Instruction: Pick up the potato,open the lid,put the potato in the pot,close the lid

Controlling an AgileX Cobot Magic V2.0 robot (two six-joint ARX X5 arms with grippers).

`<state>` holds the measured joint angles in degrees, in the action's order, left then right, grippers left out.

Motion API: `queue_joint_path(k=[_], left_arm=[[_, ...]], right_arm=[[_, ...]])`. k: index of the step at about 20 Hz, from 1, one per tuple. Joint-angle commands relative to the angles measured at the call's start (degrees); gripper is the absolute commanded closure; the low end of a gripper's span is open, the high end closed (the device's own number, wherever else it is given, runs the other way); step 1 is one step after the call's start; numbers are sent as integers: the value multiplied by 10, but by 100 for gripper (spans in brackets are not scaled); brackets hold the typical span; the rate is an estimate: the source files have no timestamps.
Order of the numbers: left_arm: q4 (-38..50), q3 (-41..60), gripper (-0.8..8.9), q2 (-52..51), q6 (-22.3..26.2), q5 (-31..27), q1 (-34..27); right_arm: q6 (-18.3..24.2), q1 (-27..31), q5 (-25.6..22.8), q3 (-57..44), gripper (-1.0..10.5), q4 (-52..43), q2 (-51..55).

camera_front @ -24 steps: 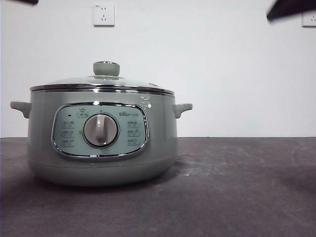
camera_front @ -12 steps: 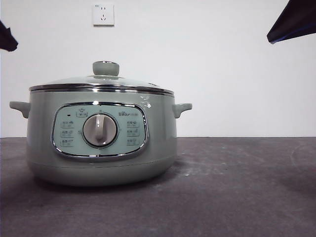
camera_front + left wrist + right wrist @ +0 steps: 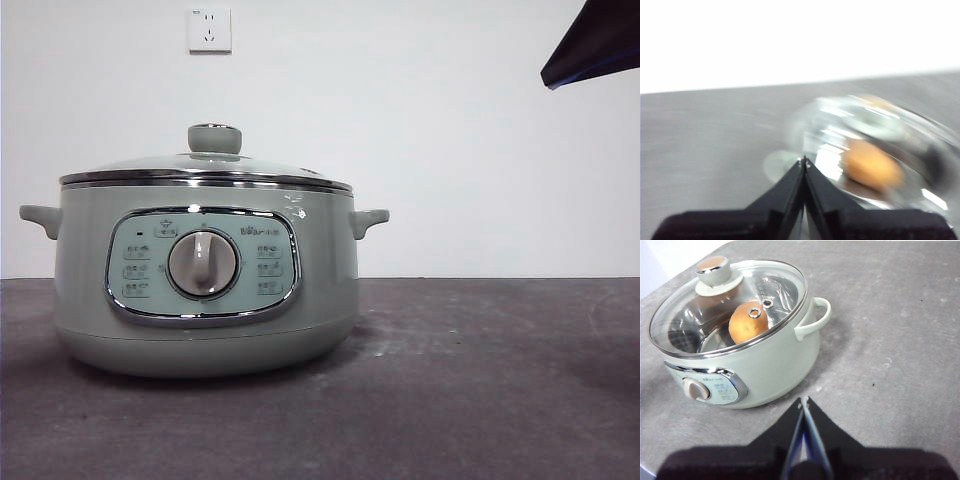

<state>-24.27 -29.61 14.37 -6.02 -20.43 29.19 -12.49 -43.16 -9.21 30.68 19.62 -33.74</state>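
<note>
Front view showed the grey bench (image 3: 480, 380) carrying the pot (image 3: 205, 290) with the lid (image 3: 205, 170) seated on its rim; half a second before, a dark arm tip had shown at the left edge, and it was gone now, while the other arm's tip (image 3: 595, 45) hung unmoved at the top right corner. Through the glass the potato (image 3: 747, 322) lay inside the pot; every step of the task looked finished, and the arms seemed to be drawing back. Left end effector (image 3: 804, 162) was pinched fully closed and empty, its view blurred; right end effector (image 3: 804, 401) was likewise closed on nothing, above the bench near the pot.
</note>
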Motion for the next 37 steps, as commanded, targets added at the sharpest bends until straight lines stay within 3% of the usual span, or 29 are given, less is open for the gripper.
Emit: queue_joint_path(k=[1,6,10,18,37], left_arm=[[8,31,815,-30,0,0,-83],[122,169,815,-77,3,81,-210],[172,255,815,-97,2,122,-251],[127,290,815,-143,2,135,-274],[129,289,815,-143,-3,141,-280]], right_arm=[[-5,0,-2,-3,946,-5,0],[-5,0,-2,-3,946,-5,0],[-5,0,-2,-3,946,-5,0],[-5,0,-2,-3,946,-5,0],[-5,0,-2,-3,946,-5,0]])
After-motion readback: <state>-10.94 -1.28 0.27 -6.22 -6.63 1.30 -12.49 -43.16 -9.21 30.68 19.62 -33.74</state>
